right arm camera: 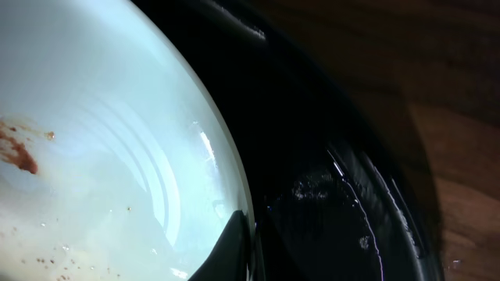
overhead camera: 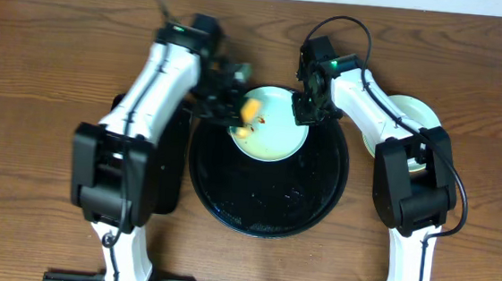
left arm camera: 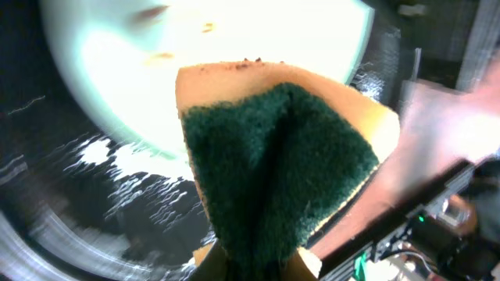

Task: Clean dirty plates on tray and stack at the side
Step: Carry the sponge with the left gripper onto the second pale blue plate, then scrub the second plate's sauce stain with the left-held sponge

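**Pale blue plate (overhead camera: 274,133) on the round black tray (overhead camera: 264,204), overhead and wrist views.** The plate is lying in the upper half of the tray, which is occupying the centre of the overhead view. A brown smear (right arm camera: 19,152) and fine brown specks are showing on the plate at the left edge and lower left of the right wrist view.

The sponge (left arm camera: 281,164), yellow with a dark green scouring face, is filling the middle of the left wrist view. It is hanging over the plate's rim, with the tray's glossy floor to its lower left. The left gripper (overhead camera: 238,113) is pinching this sponge at the plate's left edge, though its fingers are not showing clearly in its own camera.

The right gripper (overhead camera: 305,109) is clamping the plate's right rim. One dark finger (right arm camera: 233,242) is resting on the rim at the bottom of the right wrist view.

A second pale plate (overhead camera: 411,106) is lying on the wooden table (overhead camera: 42,52) to the right of the tray, partly hidden by the right arm. A rectangular black tray (overhead camera: 174,179) is lying just left of the round one, under the left arm.
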You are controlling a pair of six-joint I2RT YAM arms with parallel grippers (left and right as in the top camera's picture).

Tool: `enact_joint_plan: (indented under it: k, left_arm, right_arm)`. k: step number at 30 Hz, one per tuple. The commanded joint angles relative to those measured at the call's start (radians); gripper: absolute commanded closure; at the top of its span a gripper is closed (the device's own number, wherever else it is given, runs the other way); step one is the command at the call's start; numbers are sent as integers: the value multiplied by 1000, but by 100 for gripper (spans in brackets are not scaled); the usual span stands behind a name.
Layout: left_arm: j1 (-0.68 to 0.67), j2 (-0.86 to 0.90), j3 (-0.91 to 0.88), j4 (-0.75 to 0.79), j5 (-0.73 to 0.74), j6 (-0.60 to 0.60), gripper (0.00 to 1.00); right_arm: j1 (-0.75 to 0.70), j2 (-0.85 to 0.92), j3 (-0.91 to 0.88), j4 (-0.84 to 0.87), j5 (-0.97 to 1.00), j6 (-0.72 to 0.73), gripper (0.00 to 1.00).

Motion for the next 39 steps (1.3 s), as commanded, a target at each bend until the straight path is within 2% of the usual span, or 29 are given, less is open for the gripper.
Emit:
enact_joint_plan:
  k: [1,7,12,17,24,27,32,39]
  left_arm:
    - [-79,13,-62,138,99,-63,92]
    - [-81,50,-72,304,95,-151,92]
    - [-43,130,-72,295,85,-169,92]
    - [-15,211,-72,251,254,-169,93]
    - [-51,235,-72,315,418,-176,93]
    - [-78,238,-72,338,415,-187,93]
    - [-113,257,-72,340,326,-255,93]
    - [-99,303,-72,323,243,-315,93]
  right_arm:
    - [5,0,2,-18,29,-10,99]
    - [5,0,2,-50,26,-35,99]
    - [5,0,2,-54,26,-39,99]
    - [5,0,2,-59,26,-42,99]
    - [2,0,2,-66,26,-42,99]
    - [-1,0,2,-68,26,-42,99]
    - [-3,0,2,-74,26,-42,99]
    - [-9,0,2,-87,26,-42,99]
